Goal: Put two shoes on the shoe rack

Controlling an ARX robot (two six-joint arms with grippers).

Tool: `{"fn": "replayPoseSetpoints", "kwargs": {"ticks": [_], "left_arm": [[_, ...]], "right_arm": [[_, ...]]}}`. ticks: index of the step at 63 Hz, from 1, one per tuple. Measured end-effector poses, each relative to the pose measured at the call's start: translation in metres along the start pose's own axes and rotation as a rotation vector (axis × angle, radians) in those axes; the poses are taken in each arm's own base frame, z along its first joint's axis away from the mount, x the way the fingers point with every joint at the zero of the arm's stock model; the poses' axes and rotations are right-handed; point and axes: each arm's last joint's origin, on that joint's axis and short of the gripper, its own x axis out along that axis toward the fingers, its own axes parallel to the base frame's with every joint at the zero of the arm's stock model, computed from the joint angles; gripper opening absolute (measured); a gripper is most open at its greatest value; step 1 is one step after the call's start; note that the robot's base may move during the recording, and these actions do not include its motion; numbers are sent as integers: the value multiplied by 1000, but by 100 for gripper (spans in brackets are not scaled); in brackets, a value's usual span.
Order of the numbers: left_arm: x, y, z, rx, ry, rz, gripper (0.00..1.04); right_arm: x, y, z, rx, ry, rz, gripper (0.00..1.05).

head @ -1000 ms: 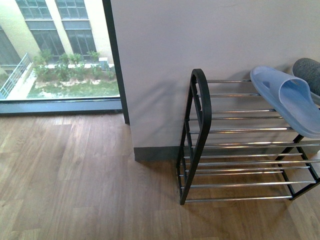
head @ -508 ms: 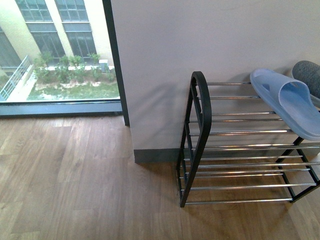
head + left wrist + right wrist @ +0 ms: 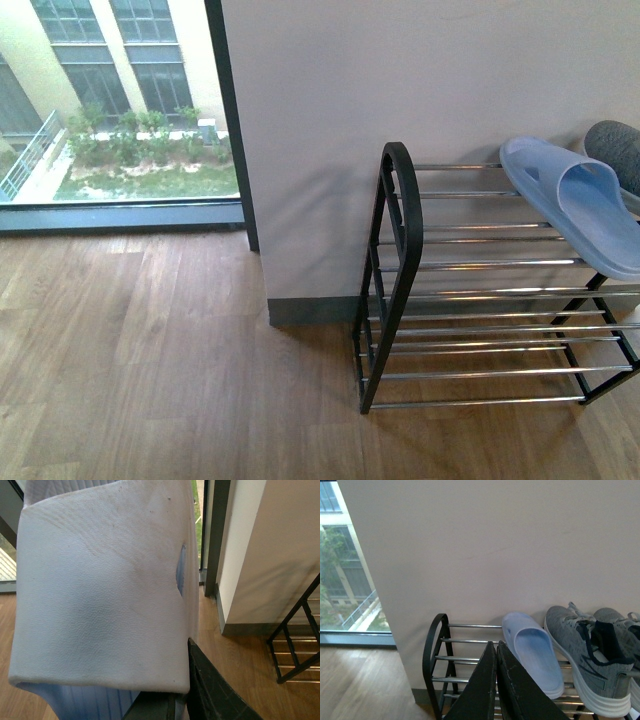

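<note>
While the rack (image 3: 400, 270) stands against the wall, its top tier carries a blue slipper (image 3: 532, 652) and, just beside it on the side away from the window, both sneakers (image 3: 585, 655). Right gripper (image 3: 496, 652) hangs before the rack, jaws closed on nothing. Left gripper (image 3: 182, 692) has its jaws clamped on a second blue slipper (image 3: 100, 590)

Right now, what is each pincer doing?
Left pincer: shut on a light blue slipper.
Right pincer: shut, holding nothing.
</note>
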Motion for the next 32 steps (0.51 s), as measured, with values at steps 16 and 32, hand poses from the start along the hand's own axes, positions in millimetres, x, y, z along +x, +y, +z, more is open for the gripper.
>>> {"fn": "replayPoseSetpoints", "kwargs": {"ticks": [16, 32], "left_arm": [[0, 0, 0, 0, 0, 0, 2], [0, 0, 0, 0, 0, 2, 2]], "right_arm": [[-5, 4, 0, 0, -5, 30, 2], [-17, 4, -3, 0, 7, 28, 2]]}}
